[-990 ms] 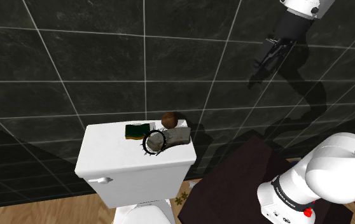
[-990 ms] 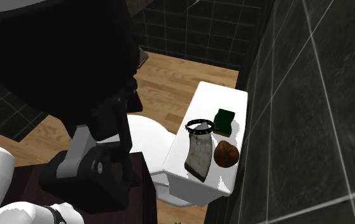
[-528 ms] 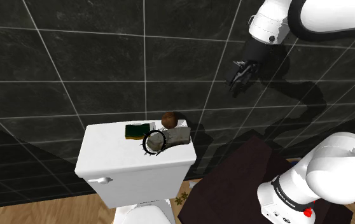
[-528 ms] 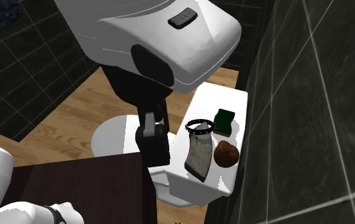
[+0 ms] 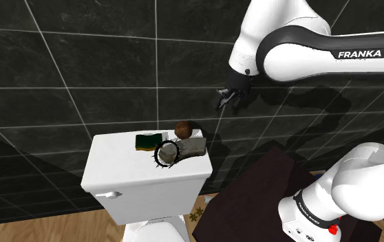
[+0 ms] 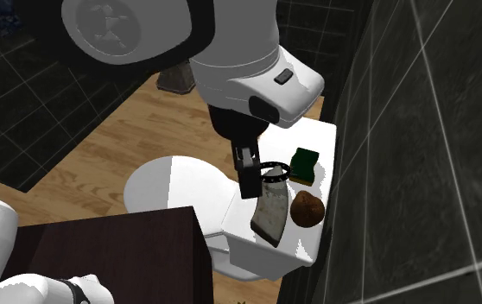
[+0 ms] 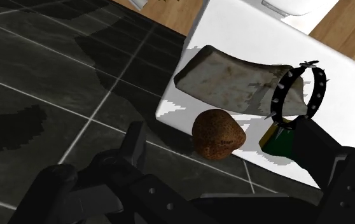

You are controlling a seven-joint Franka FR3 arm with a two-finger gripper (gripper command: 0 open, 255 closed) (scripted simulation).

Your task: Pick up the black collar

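You have a dark tiled wall [image 5: 80, 69] behind everything and a wooden floor [image 6: 127, 129] below. Against the wall stands a white toilet, and its tank lid [image 5: 115, 165] carries all the small things. The white arm [image 5: 301, 48] reaches over from the dark stand [image 5: 252, 199] at the shoulder view's lower right.

On the tank lid, the largest thing is a worn grey slab [image 7: 233, 83] lying flat. Beside its far end sits a green sponge with a yellow edge [image 5: 148, 141]. A brown ball [image 7: 216, 133] rests on the wall side of the slab, just beside it.

The black collar [image 7: 282, 94], a studded ring, stands on edge at the slab's end nearest the sponge, between the two and touching the slab. You cannot tell whether it rings that end or only leans on it.

Your gripper [image 5: 228, 102] hangs in the air above the tank, toward the shoulder view's right of the things and well apart from the collar. Its fingers [image 7: 135, 149] are spread wide with nothing between them.
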